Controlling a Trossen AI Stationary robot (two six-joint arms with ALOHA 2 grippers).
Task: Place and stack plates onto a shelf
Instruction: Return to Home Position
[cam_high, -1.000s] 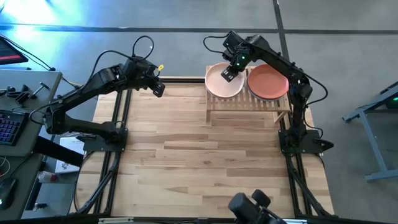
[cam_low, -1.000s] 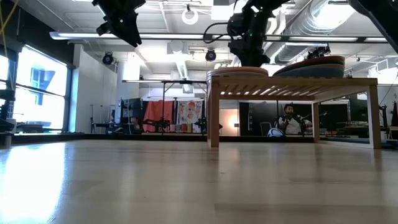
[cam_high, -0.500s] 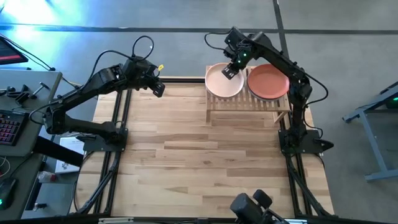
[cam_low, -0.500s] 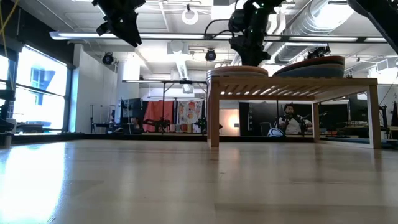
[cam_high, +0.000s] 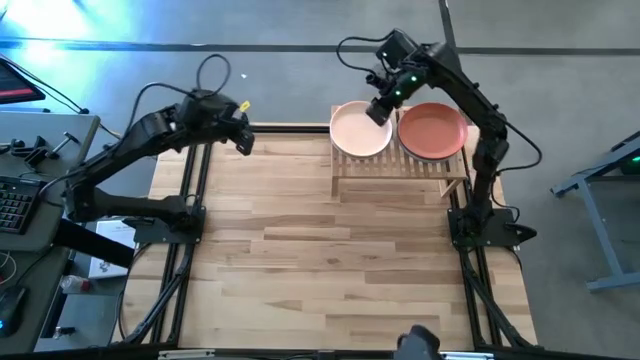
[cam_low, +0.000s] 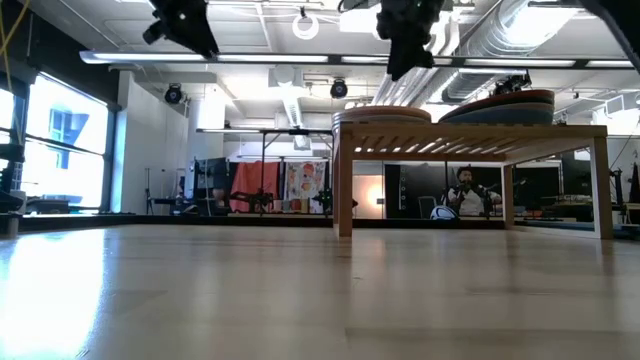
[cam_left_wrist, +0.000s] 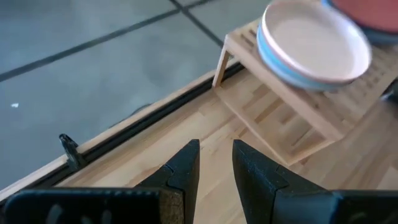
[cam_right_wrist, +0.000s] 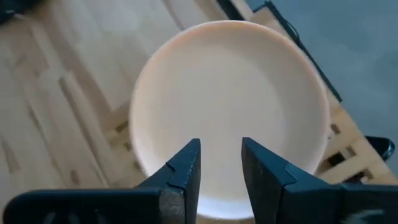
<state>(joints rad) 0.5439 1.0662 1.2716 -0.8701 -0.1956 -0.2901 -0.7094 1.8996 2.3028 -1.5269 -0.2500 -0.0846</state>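
High view: the shelf (cam_high: 400, 172) stands at the far right of the table (cam_high: 320, 260) and carries two stacks side by side. The peach plate (cam_high: 356, 135) tops the left stack and the orange-red plate (cam_high: 432, 132) tops the right, the left pile resting level but the right one tilted, its right side raised. The right gripper (cam_high: 380, 108) hangs over the peach plate's right rim. The left gripper (cam_high: 243, 140) hangs over the table's far-left edge, well apart from the shelf. No plate lies on the table, so stacking reads as finished and both arms as free to retire. Low view: both stacks rest on the shelf top, the right one standing higher. The right gripper (cam_low: 400, 60) is well above the left stack and the left gripper (cam_low: 195, 35) is high at left. A person (cam_low: 462, 188) sits in the room beyond. Left wrist view: the fingers (cam_left_wrist: 183, 171) are a little apart and hold nothing; a blue plate (cam_left_wrist: 287, 70) shows beneath the peach one. Right wrist view: the fingers (cam_right_wrist: 183, 171) are a little apart and empty, looking down on the peach plate without touching it.
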